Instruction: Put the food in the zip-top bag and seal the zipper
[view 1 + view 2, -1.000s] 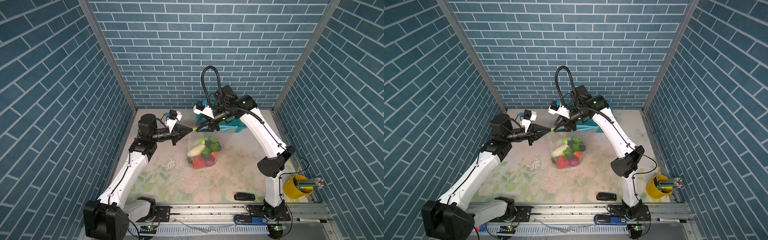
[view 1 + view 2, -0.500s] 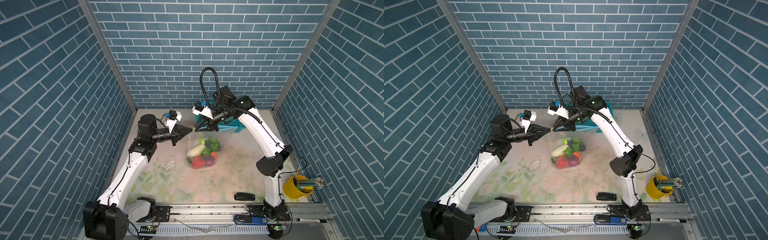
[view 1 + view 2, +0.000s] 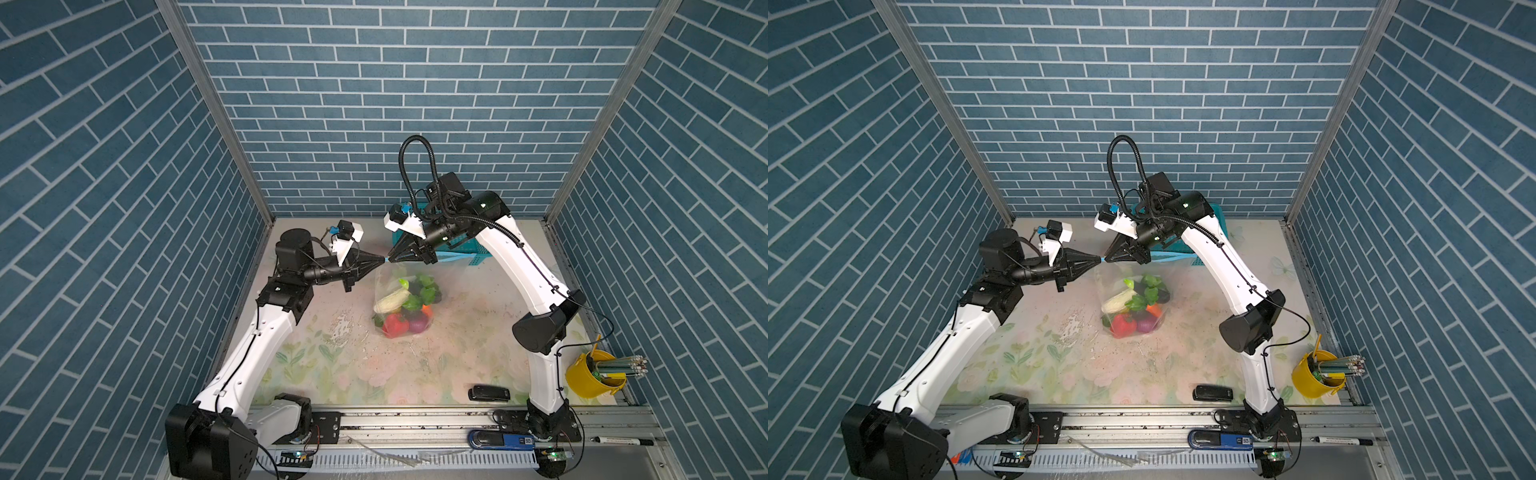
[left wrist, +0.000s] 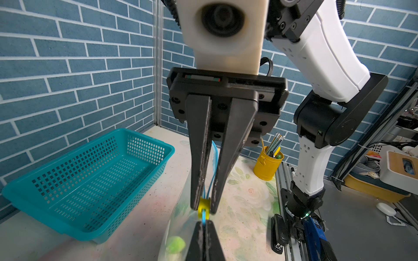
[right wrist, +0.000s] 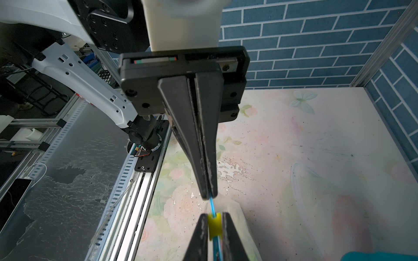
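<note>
**Item:** zip-top bag (image 3: 388,286), clear crinkly film. It is at the centre of the frame in both top views. The mouth edge is raised, and the lower end appears to rest on the floral tabletop (image 3: 332,365).

**Contents:** the food (image 3: 409,307), all seen inside the bag and bunched at the low end. A red piece (image 3: 395,325), purple onion (image 3: 417,324), white piece (image 3: 388,301) and leafy greens (image 3: 424,291) can be made out.

**Closure:** zipper (image 5: 211,203), a thin light blue strip drawn taut between the two grippers. The yellow slider tab (image 5: 214,226) sits at its left end in a top view.

**Left gripper** (image 3: 382,260): fingers pressed fully together, pinching the end of the zipper just beside the slider tab.

**Right gripper** (image 3: 391,258): fingers drawn in on the slider tab, one pad on each flat side.

**Nearby:** teal perforated basket (image 4: 144,149), upper right of centre in the top views, behind the right arm.

**Handling (judged):**
- The film is soft and slippery and gives little to hold.
- The load hangs low and pulls on the mouth edge.
- The zipper is the firmest part to hold, so it should be anchored at its very end.
- The slider tab is small and hard and should be pinched squarely.
- A skewed pull could slip the pads off the tab.
</note>
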